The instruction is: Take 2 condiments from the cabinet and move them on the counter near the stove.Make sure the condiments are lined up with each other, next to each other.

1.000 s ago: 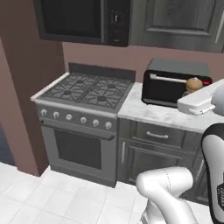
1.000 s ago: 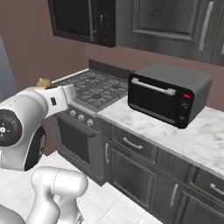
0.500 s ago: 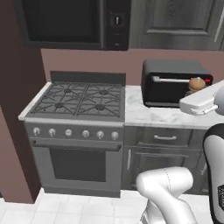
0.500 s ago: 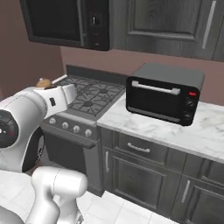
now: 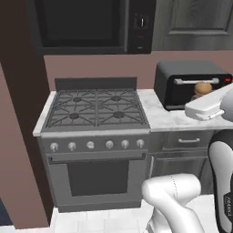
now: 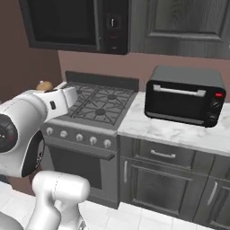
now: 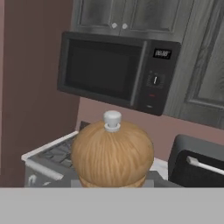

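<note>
A brown wooden pepper mill [image 7: 112, 154] with a small pale knob stands upright in my gripper [image 5: 200, 97], which is shut on it. Its round top [image 5: 203, 87] pokes up above the white hand, in front of the toaster oven. From the other side the mill [image 6: 44, 85] shows behind the hand, left of the stove [image 6: 101, 103]. The stove [image 5: 98, 107] has four burners under black grates. White marble counter [image 5: 169, 119] runs to its right. The dark cabinet [image 5: 195, 22] above has its door closed.
A black toaster oven [image 6: 184, 94] sits on the counter [image 6: 179, 131] right of the stove. A black microwave [image 5: 86, 25] hangs over the burners. A brown wall [image 5: 18, 113] bounds the stove's left side. Dark drawers [image 6: 164, 155] lie under the counter.
The whole picture has shifted as the base drove: the stove now sits nearer the middle and closer. The mill stays held in the shut gripper.
</note>
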